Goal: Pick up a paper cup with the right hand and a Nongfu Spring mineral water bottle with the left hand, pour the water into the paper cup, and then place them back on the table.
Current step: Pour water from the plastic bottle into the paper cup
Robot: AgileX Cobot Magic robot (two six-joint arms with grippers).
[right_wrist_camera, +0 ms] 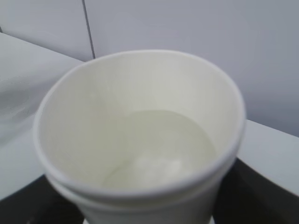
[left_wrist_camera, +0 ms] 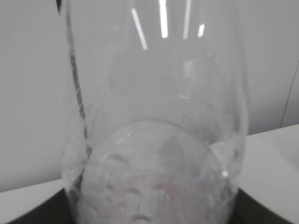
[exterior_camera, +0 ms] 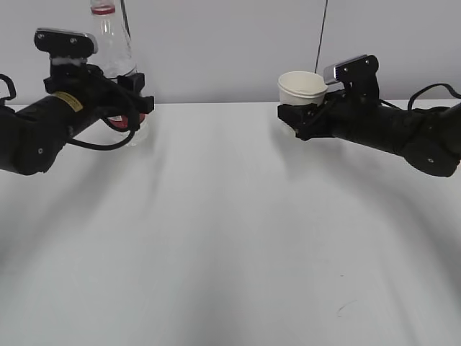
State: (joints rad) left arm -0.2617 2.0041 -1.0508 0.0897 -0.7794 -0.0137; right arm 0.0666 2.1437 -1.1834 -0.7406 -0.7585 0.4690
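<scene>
My left gripper [exterior_camera: 133, 101] is shut on the clear mineral water bottle [exterior_camera: 112, 43], held upright above the white table [exterior_camera: 230, 231] at the far left; its red neck ring shows at the top edge. In the left wrist view the bottle [left_wrist_camera: 159, 121] fills the frame, with the jaws dark at both lower corners. My right gripper [exterior_camera: 294, 121] is shut on the cream-white paper cup [exterior_camera: 302, 88], held upright above the table at the far right. In the right wrist view the cup [right_wrist_camera: 140, 135] is seen from above with clear water [right_wrist_camera: 159, 149] in its bottom.
A small dark scuff mark [exterior_camera: 344, 308] lies on the table near the front right. A thin dark cable [exterior_camera: 320, 32] runs down the pale wall behind the cup.
</scene>
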